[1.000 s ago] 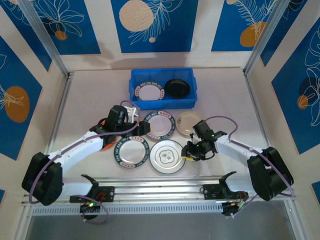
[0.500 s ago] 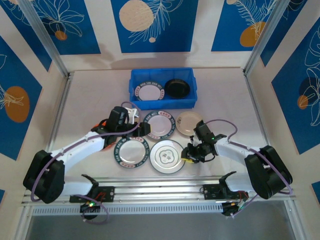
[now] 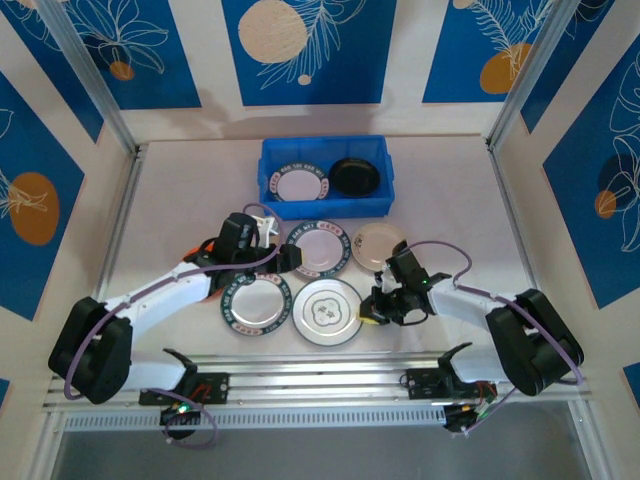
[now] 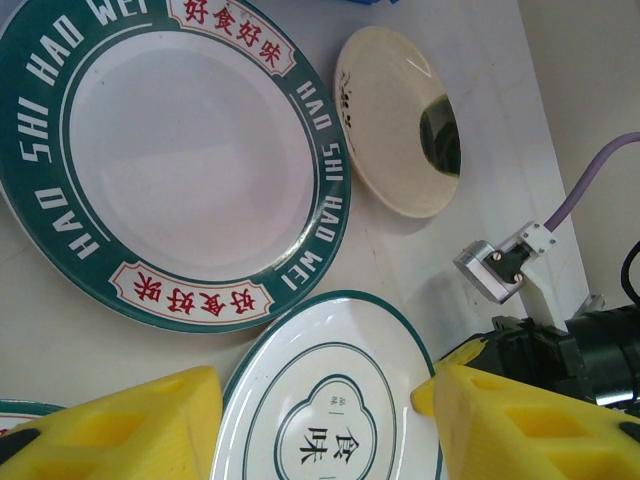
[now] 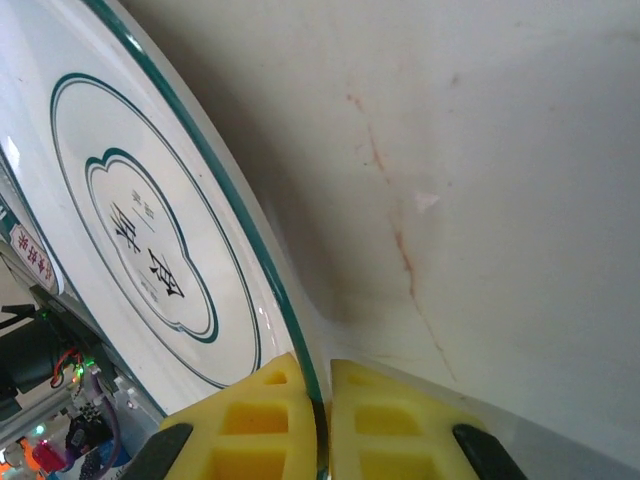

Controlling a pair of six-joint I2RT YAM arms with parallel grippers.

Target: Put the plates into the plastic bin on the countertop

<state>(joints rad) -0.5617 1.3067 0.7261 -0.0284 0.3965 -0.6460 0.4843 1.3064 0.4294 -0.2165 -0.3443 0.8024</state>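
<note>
- since a second ago the right gripper [image 3: 374, 311] has come lower to the right edge of the front plate [image 3: 330, 312], and its jaws have gone together on that rim; the plate and its neighbour plate [image 3: 256, 303] sit a little more to the left.
- in the right wrist view the yellow fingers [image 5: 262, 405] pinch the thin green edge of the plate, which is not lifted from the countertop [image 3: 440, 200] as far as i can tell.
- the left gripper [image 3: 289, 258] hangs with jaws apart and empty, well above the plates.
- risk: the hold is only on a thin, smooth rim, so the plate can swing down or slip out when it is raised.
- risk: both grippers are near each other, so a fast lift can knock them together.
- the blue bin [image 3: 272, 160] stands at the back, well apart, with a green-rimmed plate [image 3: 303, 184] and a black plate [image 3: 355, 178] covering most of its floor.
- a cream plate [image 3: 378, 243] and a large green plate [image 3: 322, 249] lie between, so the way goes over them; the front rail [image 3: 320, 368] is near behind.
</note>
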